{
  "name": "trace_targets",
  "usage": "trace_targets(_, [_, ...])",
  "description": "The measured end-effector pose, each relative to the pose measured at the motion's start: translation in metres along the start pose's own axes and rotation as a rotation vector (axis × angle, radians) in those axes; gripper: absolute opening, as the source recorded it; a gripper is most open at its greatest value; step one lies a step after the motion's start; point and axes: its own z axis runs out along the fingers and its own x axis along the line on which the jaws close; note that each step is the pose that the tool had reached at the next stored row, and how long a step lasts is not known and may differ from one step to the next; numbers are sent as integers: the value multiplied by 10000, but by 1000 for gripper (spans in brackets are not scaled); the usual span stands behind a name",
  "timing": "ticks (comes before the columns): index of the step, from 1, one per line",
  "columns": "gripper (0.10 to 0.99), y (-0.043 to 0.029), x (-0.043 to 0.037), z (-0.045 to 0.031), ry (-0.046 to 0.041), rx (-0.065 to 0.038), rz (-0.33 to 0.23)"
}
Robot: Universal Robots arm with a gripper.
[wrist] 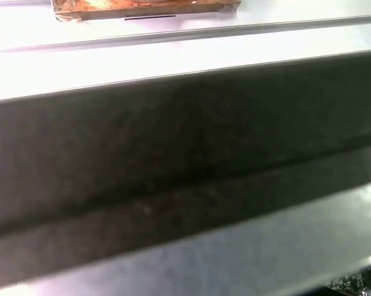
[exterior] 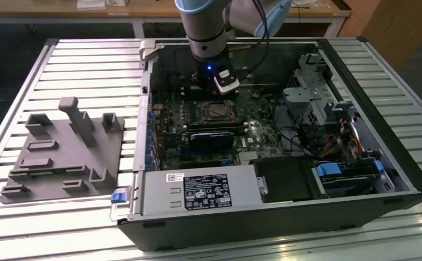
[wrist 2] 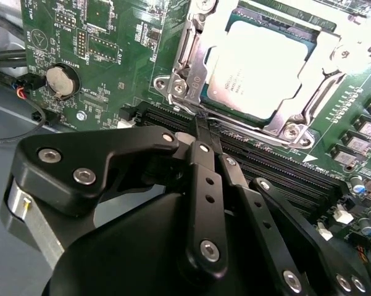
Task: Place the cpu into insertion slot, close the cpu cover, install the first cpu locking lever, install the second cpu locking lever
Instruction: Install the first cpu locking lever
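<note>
The cpu [wrist 2: 256, 68] is seen seated in the insertion slot [wrist 2: 204, 61], upper right of the second wrist view. The cpu cover [wrist 2: 324, 46] is laid flat over it, its silvery frame bordering the chip top on all sides. A thin metal lever [wrist 2: 188, 43] is seen running along the socket's near edge, beside a screw [wrist 2: 178, 87] at the frame corner.

The gripper [wrist 2: 205, 126] is shown in the lower half of the second wrist view, black linkages converging upward. Its fingertips are pressed together with no gap between them, and nothing is held. The tip sits just over the long black memory slots [wrist 2: 265, 160], right beside the socket's lower edge. Whether the tip touches the lever cannot be told.

A coin cell [wrist 2: 60, 79] is seen on the green board [wrist 2: 111, 61] at upper left.

In the exterior view, the gripper [exterior: 225, 89] is hung inside the open computer case [exterior: 269, 217], upper centre of the frame, just above the insertion slot [exterior: 215, 111]. A grey fixture tray [exterior: 59, 157] is set on the slatted table [exterior: 51, 228] at left, close beside the case.

A dark case wall [wrist: 185, 172] is seen across the first wrist view.
</note>
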Motion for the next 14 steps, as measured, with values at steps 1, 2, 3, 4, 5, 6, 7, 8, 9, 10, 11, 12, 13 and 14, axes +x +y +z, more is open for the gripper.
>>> trace_targets(1, [106, 0, -1, -1, 1, 0, 0])
trace_targets(2, [106, -1, -2, -2, 1, 0, -1])
trace_targets(3, [106, -3, -3, -4, 1, -1, -1])
trace_targets(4, [106, -4, -4, -6, 1, -1, -1])
trace_targets(5, [106, -6, -6, -8, 0, -3, -1])
trace_targets(6, [106, -8, -6, -11, -1, -2, 0])
trace_targets(7, [106, -10, -8, -14, -1, -2, -1])
trace_targets(8, [106, -13, -10, -19, 0, 1, -2])
trace_targets(9, [106, -15, -11, -22, 1, 0, -1])
trace_targets(10, [106, -18, -12, -25, 1, 1, -1])
trace_targets(11, [106, -21, -14, -28, 1, 3, -1])
trace_targets(12, [106, -24, -15, -31, 1, 3, -1])
trace_targets(13, [106, -27, -16, -32, 2, 2, -1])
trace_targets(14, [106, -30, -16, -32, 1, 1, -1])
